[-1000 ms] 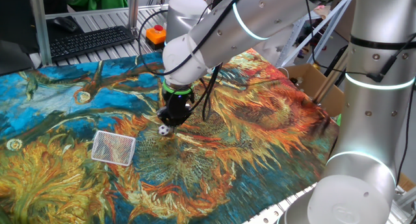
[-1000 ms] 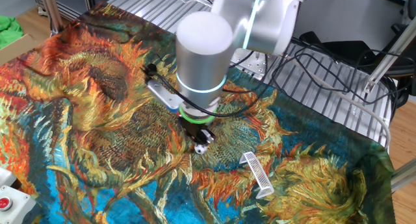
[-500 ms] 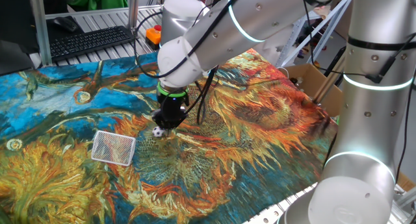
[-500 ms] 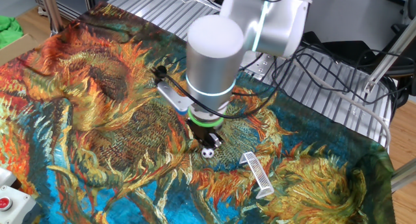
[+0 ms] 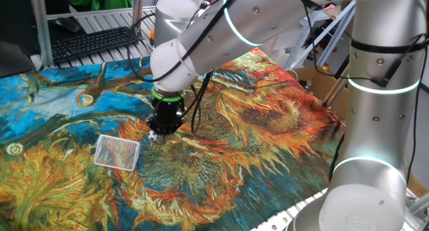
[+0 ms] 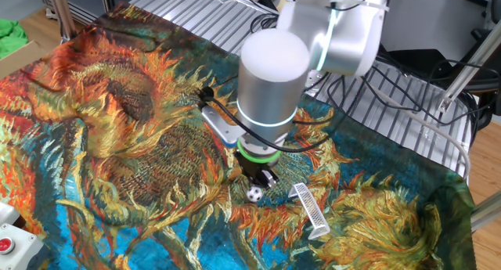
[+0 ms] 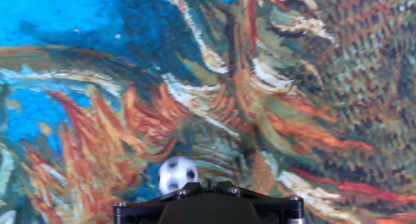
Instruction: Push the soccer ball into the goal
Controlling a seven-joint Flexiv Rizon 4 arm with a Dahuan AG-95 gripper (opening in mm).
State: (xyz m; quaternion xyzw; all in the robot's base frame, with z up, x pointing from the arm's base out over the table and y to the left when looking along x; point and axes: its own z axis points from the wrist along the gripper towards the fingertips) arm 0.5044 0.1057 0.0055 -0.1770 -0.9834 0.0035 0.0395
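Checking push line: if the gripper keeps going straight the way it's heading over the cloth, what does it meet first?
The soccer ball first; it sits right at the gripper tip, apparently touching. Beyond it lies the goal, with only bare painted cloth between. Exact alignment is hard to judge.

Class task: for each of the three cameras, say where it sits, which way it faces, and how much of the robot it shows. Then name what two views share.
One fixed view: beside the table, facing the goal's netting; most of the arm, gripper shown.
The other fixed view: high on the opposite side, looking down; wrist tops the frame, goal edge-on.
Hand view: on the hand, looking down at the cloth; only the hand's dark edge shows.
Shared: the ball at the gripper.
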